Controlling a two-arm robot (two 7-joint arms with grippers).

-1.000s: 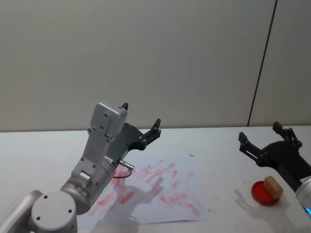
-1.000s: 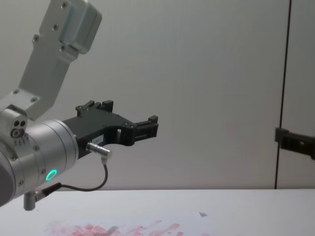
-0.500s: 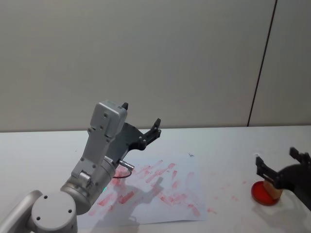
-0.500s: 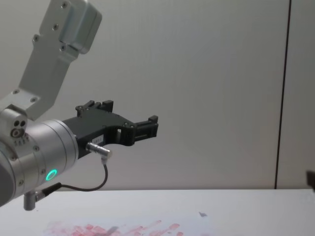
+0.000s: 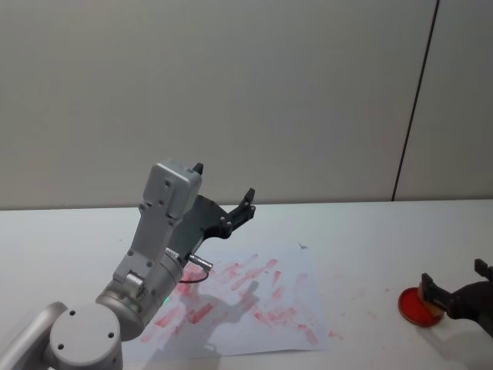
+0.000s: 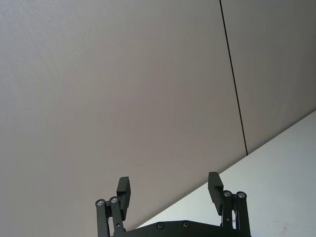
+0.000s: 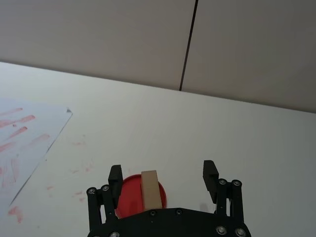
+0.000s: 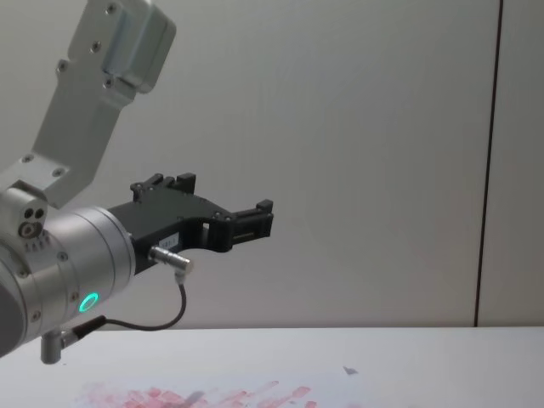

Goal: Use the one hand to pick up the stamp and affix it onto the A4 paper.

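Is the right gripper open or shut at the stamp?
Open: the right gripper is not yet around the stamp, fingers wide apart, touching neither side.

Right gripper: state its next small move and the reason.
Likely move lower and line up with the stamp: the right gripper is open, not yet around the stamp, which stands on the red pad. The left gripper hangs open above the A4 paper.

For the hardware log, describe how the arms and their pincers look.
The left arm is silver-grey: a round wrist with a small green ring light, a boxy link above it, and a thin black cable looping from a metal plug. The left pincer and right pincer are alike: flat black plates with two jointed black fingers and silver screw heads at the pivots.
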